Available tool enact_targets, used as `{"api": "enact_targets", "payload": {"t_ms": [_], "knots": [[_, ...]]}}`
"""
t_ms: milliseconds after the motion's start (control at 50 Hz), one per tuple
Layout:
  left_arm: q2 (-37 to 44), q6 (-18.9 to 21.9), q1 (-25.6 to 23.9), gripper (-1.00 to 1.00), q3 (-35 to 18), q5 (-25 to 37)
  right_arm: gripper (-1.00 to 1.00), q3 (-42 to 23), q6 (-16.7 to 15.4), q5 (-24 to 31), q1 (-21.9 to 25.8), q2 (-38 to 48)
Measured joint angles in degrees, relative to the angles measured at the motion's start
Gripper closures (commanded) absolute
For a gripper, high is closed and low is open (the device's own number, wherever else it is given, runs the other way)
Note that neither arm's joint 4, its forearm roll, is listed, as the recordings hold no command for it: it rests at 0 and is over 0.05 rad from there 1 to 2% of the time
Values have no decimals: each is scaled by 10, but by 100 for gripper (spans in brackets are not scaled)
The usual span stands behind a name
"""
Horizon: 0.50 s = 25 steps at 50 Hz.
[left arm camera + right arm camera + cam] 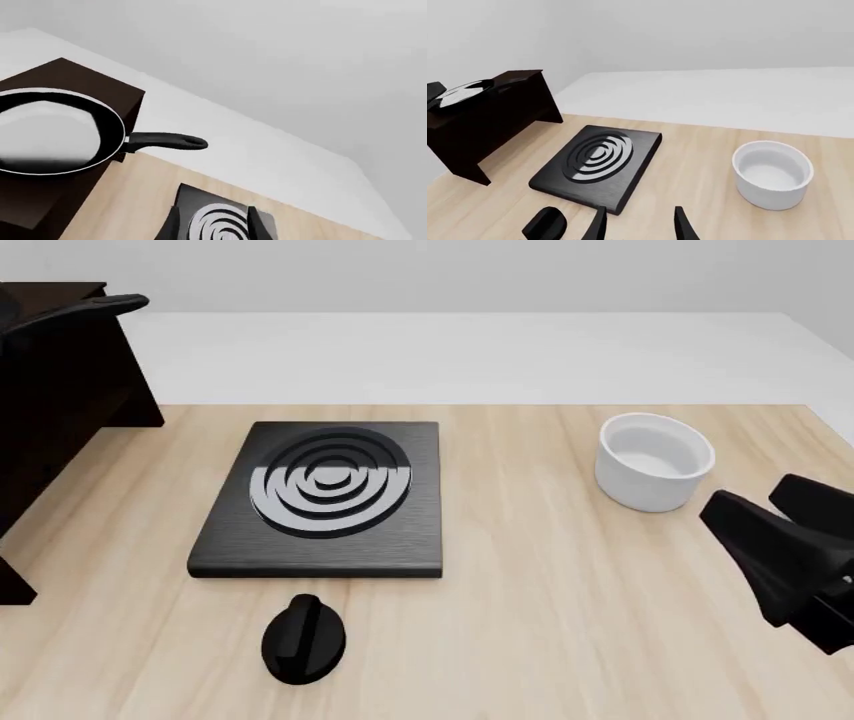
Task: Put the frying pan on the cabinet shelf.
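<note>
Pan [47,132]: lies on the cabinet [100,82] top, free of both grippers, beyond the left fingers [257,225].
Handle [167,141]: points out past the cabinet edge.
Left fingers: spread, empty.
Right fingers [684,225]: spread, empty, well apart from the pan.

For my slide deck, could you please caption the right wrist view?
Right wrist view: frying pan atop the dark cabinet; stove plate and white pot on the table.
</note>
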Motion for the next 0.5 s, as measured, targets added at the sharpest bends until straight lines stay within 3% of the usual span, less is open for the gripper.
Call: {"api": "enact_targets", "payload": {"t_ms": [200, 500], "knots": [[-26, 72, -10, -100, 14, 23, -100, 0, -10, 2, -3, -1], [-83, 125, -29, -100, 48, 55, -100, -1, -18, 7, -7, -5]]}}
